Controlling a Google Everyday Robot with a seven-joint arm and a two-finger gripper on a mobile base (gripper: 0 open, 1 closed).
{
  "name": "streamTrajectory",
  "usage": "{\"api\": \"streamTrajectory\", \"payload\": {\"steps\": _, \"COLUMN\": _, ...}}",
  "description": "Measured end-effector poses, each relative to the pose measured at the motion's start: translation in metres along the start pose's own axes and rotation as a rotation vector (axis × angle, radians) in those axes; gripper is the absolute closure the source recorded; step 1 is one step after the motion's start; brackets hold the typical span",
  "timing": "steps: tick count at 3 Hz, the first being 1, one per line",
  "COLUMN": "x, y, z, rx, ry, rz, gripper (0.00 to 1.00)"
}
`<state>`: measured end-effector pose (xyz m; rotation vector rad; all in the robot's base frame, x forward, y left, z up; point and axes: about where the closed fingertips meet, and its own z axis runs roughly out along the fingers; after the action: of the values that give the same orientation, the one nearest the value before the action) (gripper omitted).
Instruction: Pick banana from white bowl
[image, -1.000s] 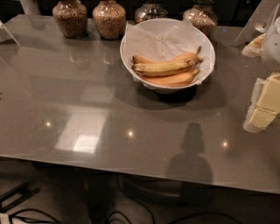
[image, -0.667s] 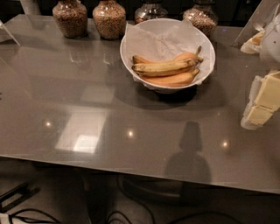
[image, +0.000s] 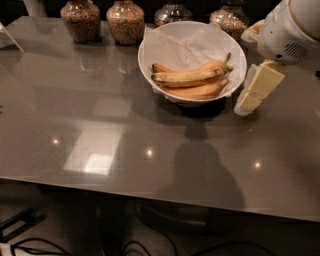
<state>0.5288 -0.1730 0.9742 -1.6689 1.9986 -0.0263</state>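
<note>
hovering just right of the white bowl (image: 141, 60), tool (image: 244, 73) spread open, arm cropped; bananas (image: 187, 77) overlapping

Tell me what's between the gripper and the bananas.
Camera view: only the white bowl's right rim and crinkled paper lining lie between the gripper, right of the bowl, and the bananas.

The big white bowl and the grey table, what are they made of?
The large round white bowl looks like glazed ceramic, maybe plastic: smooth glossy rim, lined with crinkled white paper. The grey table looks like polished stone or laminate: it shows bright reflections. The cream gripper, right of the bowl, looks like matte plastic.
</note>
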Motion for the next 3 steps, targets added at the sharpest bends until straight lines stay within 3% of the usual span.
{"api": "streamTrajectory", "payload": {"steps": 1, "x": -0.027, "y": -0.035, "z": 0.027, "rx": 0.011, "ry": -0.085, "rz": -0.013, "gripper": 0.00}}
{"api": "streamTrajectory", "payload": {"steps": 2, "x": -0.056, "y": -0.069, "z": 0.048, "rx": 0.001, "ry": -0.213, "rz": 0.011, "gripper": 0.00}}
{"api": "streamTrajectory", "payload": {"steps": 3, "x": -0.058, "y": -0.072, "z": 0.048, "rx": 0.004, "ry": -0.225, "rz": 0.013, "gripper": 0.00}}
